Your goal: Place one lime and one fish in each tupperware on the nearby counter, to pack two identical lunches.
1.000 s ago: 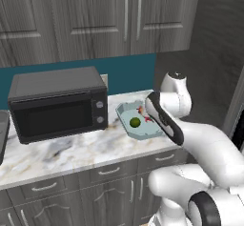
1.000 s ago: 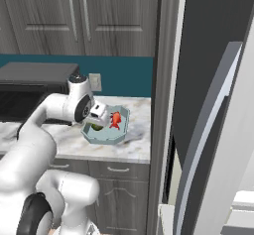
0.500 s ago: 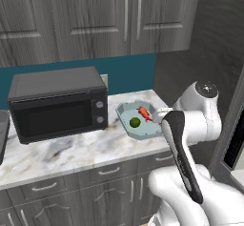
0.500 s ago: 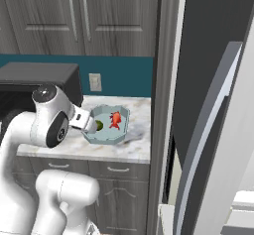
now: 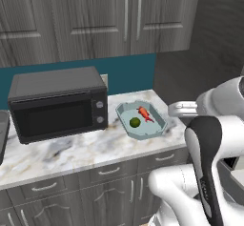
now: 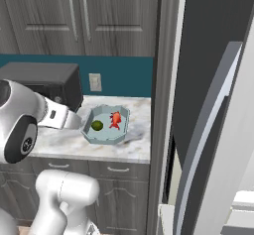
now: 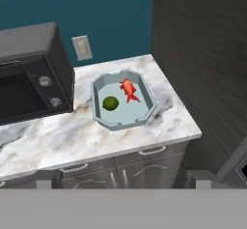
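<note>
The pale teal octagonal tupperware (image 5: 155, 128) (image 6: 94, 136) (image 7: 144, 113) sits on the marble counter (image 5: 71, 148) near its right end. Inside it lie a dark green lime (image 5: 135, 122) (image 6: 97, 125) (image 7: 110, 103) and a red-orange fish (image 5: 144, 114) (image 6: 115, 120) (image 7: 129, 90), side by side and apart. My gripper (image 5: 171, 108) (image 6: 78, 123) hangs off the container's near right side, drawn back above the counter's front edge. It is open and holds nothing. In the hand view its fingertips (image 7: 200, 178) stand wide apart and the container lies well ahead.
A black microwave (image 5: 57, 103) (image 7: 29, 73) stands on the counter left of the container. A tall dark panel (image 5: 205, 39) (image 7: 202, 54) closes the counter's right end. A grey door (image 6: 213, 140) stands open beyond it. Bare marble lies in front of the microwave.
My hand has pulled back from over the teal container towards the base and now sits clear of it. The lime and fish stay in the container.
</note>
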